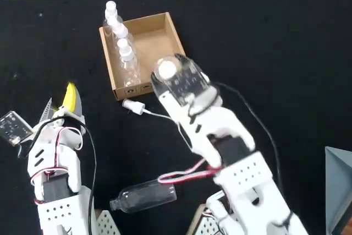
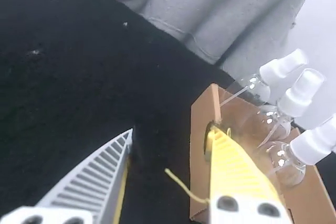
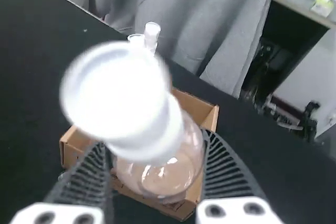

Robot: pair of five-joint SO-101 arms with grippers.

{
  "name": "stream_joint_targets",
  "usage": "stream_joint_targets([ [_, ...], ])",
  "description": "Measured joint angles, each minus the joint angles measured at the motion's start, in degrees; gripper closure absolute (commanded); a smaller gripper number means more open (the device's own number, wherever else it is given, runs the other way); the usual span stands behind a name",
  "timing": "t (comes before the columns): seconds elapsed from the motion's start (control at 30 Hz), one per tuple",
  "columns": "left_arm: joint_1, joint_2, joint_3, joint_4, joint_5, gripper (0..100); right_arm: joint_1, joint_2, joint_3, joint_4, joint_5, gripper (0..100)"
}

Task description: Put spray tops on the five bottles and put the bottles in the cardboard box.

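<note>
Three capped bottles (image 1: pixel 122 48) sat in the box (image 1: pixel 157 39). Your right claw (image 3: pixel 155 140) gripped a fourth bottle (image 3: pixel 157 174) above the box's near corner. Your left claw (image 2: pixel 170 132) hung released over the worktop (image 1: pixel 275 53); an uncapped bottle (image 1: pixel 144 195) and spray top (image 1: pixel 133 105) lay there.

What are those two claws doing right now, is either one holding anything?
Left gripper: open, holding nothing.
Right gripper: shut on a bottle with its spray top on.
</note>
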Motion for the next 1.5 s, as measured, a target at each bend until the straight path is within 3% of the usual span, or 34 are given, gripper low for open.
stream_joint_targets([
  [0.2, -0.26, 0.0, 0.09, 0.97, -0.26, 79, 0.0, 10.02, -5.36, -0.79, 0.0, 93.9],
  [0.73, -0.26, 0.0, 0.09, 0.97, -0.26, 79, 3.78, 30.86, -6.59, -19.69, -0.09, 93.6],
  [1.2, -0.26, 0.0, 0.09, 0.97, -0.35, 79, 6.51, 49.93, -23.03, -20.75, -0.18, 93.8],
  [1.5, -0.26, 0.0, 0.09, 0.97, -0.35, 79, 6.51, 60.66, -33.76, -20.75, -7.38, 93.4],
])
